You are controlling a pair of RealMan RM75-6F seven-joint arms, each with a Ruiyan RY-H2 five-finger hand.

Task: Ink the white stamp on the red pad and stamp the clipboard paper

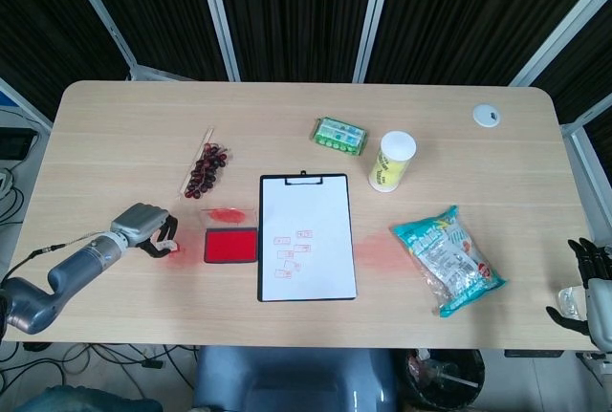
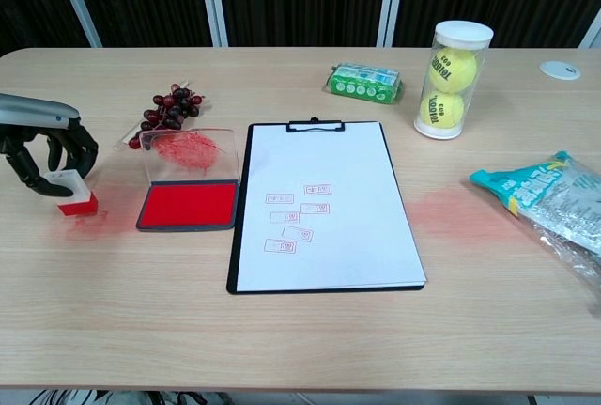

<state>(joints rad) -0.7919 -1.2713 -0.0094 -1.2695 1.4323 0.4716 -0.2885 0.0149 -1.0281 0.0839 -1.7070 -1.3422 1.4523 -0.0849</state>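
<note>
My left hand (image 1: 142, 226) (image 2: 45, 147) grips the white stamp (image 2: 71, 185) with its red base, fingers curled around it. The stamp (image 1: 169, 243) sits at or just above a red ink smear on the table, a short way left of the red pad (image 1: 230, 246) (image 2: 188, 205). The pad's clear lid (image 2: 189, 149) lies open behind it. Right of the pad lies the clipboard (image 1: 306, 269) (image 2: 324, 255), its white paper bearing several red stamp marks. My right hand (image 1: 585, 288) hovers above the table's near right edge, fingers apart and holding nothing.
Dark grapes (image 1: 206, 168) (image 2: 167, 112) lie behind the pad. A green packet (image 1: 339, 135) (image 2: 364, 83), a tennis-ball tube (image 1: 392, 161) (image 2: 451, 79) and a white disc (image 1: 487, 116) sit further back. A snack bag (image 1: 448, 259) (image 2: 545, 198) lies right of the clipboard.
</note>
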